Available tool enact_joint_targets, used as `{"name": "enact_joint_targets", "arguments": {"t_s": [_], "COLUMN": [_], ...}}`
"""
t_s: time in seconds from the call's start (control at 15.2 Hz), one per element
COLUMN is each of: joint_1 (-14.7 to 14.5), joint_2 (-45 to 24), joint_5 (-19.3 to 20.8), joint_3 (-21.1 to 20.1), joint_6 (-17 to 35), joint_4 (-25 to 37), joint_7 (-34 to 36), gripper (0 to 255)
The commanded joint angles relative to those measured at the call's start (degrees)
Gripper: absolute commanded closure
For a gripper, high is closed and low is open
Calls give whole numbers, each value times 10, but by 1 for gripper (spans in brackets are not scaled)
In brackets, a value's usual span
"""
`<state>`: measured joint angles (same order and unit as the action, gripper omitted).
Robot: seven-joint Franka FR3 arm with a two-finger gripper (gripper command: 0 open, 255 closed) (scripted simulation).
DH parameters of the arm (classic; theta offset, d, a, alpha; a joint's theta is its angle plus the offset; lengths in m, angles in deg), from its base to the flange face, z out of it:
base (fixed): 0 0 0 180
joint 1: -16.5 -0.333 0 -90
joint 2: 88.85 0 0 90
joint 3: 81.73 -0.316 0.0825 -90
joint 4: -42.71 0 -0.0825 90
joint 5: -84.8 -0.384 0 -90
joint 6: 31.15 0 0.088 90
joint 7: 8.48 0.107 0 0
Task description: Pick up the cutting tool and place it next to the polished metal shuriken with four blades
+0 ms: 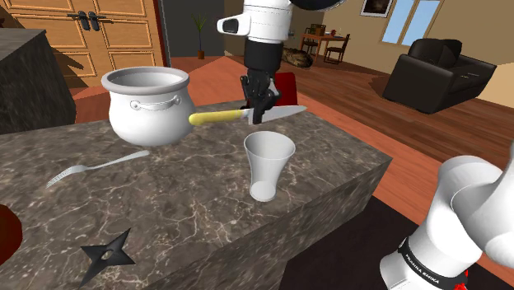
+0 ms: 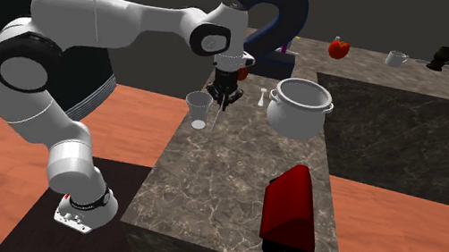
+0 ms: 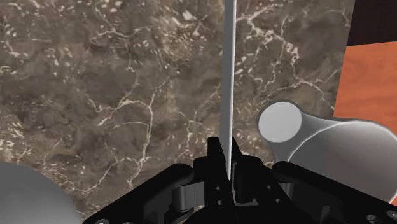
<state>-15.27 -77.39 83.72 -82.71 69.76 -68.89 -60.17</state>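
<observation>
My gripper is shut on a knife with a yellow handle and a silver blade, held level above the dark marbled counter. It clasps the knife near where blade meets handle. In the wrist view the blade runs edge-on straight out from between the fingers. A dark four-bladed shuriken lies flat near the counter's front corner at the shoulder view's lower left, far from the gripper. In the second exterior view the gripper hangs over the counter's far end.
A big white pot stands just left of the knife handle in the shoulder view. A white cup stands below the gripper, and a fork lies left of it. A red box lies on the counter's other end.
</observation>
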Motion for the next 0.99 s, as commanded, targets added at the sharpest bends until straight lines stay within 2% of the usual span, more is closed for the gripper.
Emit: {"name": "enact_joint_targets", "arguments": {"t_s": [0.0, 0.53, 0.92], "joint_1": [-9, -46, -85], "joint_2": [-45, -201, -352], "joint_5": [-1, 12, 34], "joint_3": [-14, -51, -66], "joint_6": [-1, -35, -99], "joint_4": [47, 236, 451], "joint_7": [24, 98, 147], "gripper": [255, 255, 255]}}
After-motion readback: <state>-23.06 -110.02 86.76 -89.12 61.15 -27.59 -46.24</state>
